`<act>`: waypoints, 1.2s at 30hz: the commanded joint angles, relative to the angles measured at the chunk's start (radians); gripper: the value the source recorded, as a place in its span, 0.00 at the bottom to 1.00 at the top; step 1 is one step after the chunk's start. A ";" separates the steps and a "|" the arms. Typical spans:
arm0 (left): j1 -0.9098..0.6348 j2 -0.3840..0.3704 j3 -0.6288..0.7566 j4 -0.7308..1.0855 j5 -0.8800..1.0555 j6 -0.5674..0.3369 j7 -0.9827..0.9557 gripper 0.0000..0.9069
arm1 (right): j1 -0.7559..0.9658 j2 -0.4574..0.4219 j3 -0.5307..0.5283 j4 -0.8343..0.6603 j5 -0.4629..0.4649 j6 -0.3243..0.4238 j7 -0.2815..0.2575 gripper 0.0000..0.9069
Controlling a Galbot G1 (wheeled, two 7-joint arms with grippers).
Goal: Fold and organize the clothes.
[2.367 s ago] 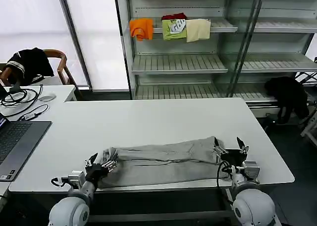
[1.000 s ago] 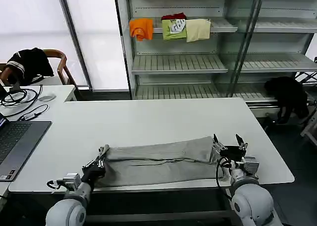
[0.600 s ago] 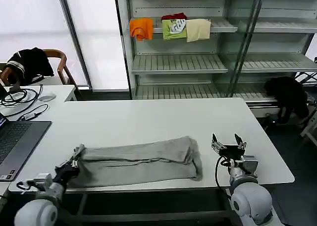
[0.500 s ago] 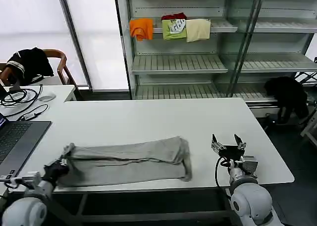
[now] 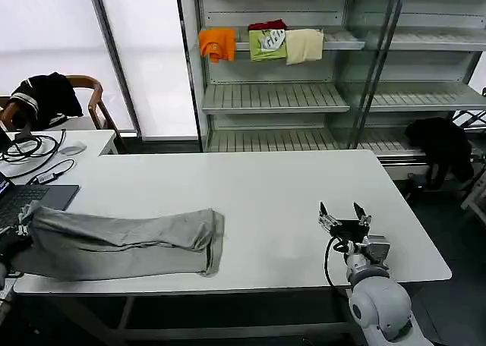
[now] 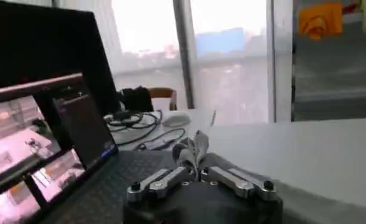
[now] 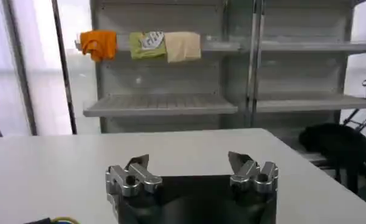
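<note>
The clothes, one light grey T-shirt (image 5: pixel 121 243) folded into a long band, lie along the table's front left edge. The band's left end reaches over the laptop (image 5: pixel 26 200). My left gripper (image 5: pixel 17 228) is at the far left edge of the head view, shut on that end. In the left wrist view, a pinch of grey fabric (image 6: pixel 192 149) stands up between the closed fingers of the left gripper (image 6: pixel 194 173). My right gripper (image 5: pixel 339 212) hovers low over the bare table at the front right, open and holding nothing. Its spread jaws also show in the right wrist view (image 7: pixel 186 160).
The white table (image 5: pixel 258 187) stretches between the shirt and the right gripper. Behind it a shelf unit (image 5: pixel 273 95) carries orange (image 5: pixel 217 42), green and cream folded garments. At the left are a chair with a black garment (image 5: pixel 47 95), cables and a mouse (image 5: pixel 72 149).
My left gripper has dragged the shirt far to the left along the table's front, onto the laptop. The right gripper stays open.
</note>
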 commanded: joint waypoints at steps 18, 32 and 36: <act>-0.218 -0.202 0.644 -0.196 0.176 0.076 -0.129 0.00 | -0.037 0.022 0.014 -0.001 -0.048 0.009 -0.006 1.00; -0.278 -0.205 0.783 -0.195 0.160 0.109 -0.146 0.00 | -0.050 0.054 0.010 -0.041 -0.083 0.022 -0.008 1.00; -0.268 -0.199 0.797 -0.216 0.163 0.119 -0.148 0.00 | -0.057 0.057 0.010 -0.047 -0.085 0.026 -0.008 1.00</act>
